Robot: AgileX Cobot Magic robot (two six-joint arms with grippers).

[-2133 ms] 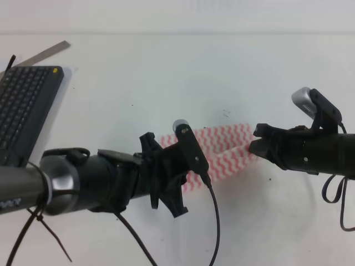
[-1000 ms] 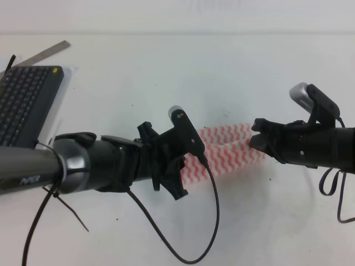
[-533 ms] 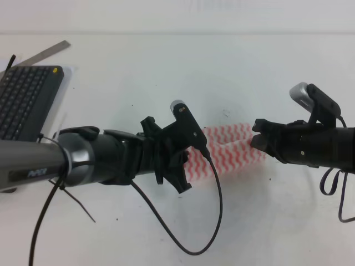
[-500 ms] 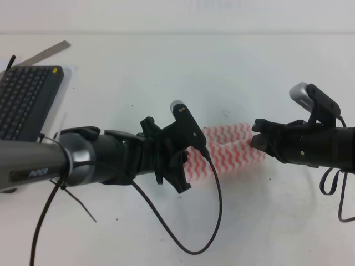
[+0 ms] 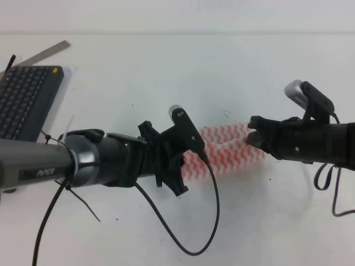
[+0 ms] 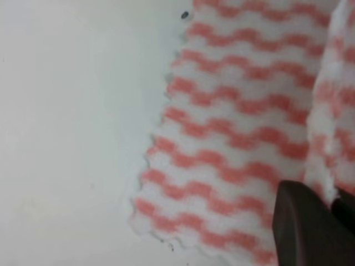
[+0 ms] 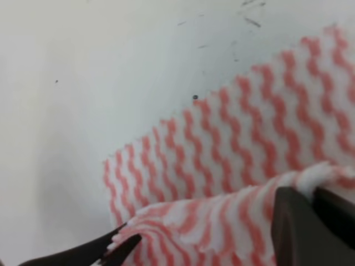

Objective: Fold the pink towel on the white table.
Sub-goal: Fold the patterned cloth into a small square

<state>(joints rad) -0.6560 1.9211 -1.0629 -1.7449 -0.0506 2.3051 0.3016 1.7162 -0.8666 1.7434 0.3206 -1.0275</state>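
- At the far left of the exterior high view a black keyboard is seen on the white table, with a grey strip just behind it; both lie well apart from the work.
- The left claw is reached in from the left over the near left part of the pink towel. In the left wrist view a dark fingertip is seen pressed against a raised fold of the cloth, so the claw is judged to be clenched on the towel's edge.
- The towel lies near the middle of the table, between the two arms. Its lower layer is spread flat, and one edge is held up off it as a ridge running from one claw to the other.
- The right claw is set at the towel's right end. In the right wrist view the lifted edge is seen pinched between dark fingers, so this claw too is clenched on the towel.
- The step in hand is judged to be the first fold: the near edge has been gripped at both corners and is held above the flat part.
- The next move is judged to call for both claws to be carried together across toward the far edge, kept level and evenly spaced so the cloth stays taut, then lowered and released once the edges are lined up.
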